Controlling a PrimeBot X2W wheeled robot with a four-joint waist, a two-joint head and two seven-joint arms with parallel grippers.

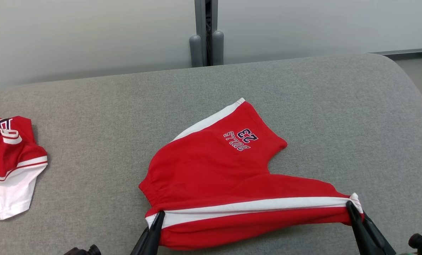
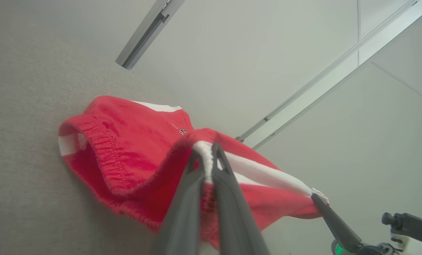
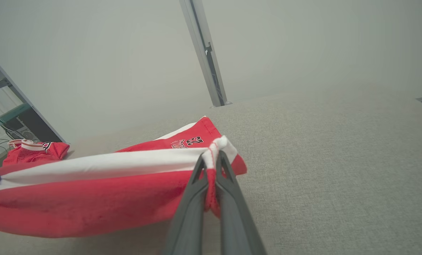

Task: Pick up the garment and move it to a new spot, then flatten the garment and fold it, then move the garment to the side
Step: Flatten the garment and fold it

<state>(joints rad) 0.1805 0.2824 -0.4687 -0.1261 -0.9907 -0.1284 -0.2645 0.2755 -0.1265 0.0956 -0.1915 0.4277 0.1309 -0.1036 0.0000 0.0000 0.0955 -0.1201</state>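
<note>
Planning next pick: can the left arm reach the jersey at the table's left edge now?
Probably not yet: the left tool is shut on the shorts. Nothing lies on the table between it and the jersey; once freed, likely yes.

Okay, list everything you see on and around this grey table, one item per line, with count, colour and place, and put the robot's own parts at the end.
shorts: one, red with white side stripes and dark printed lettering, middle of the table, near edge held at both ends
second garment: one, red and white, crumpled at the table's left edge
table: one, grey, fabric-covered, across the head view
post: one, grey metal, behind the table
wall: one, pale, behind the table
left gripper: one, dark, jaws shut on the shorts' waistband end
right gripper: one, dark, jaws shut on the shorts' leg hem
</note>
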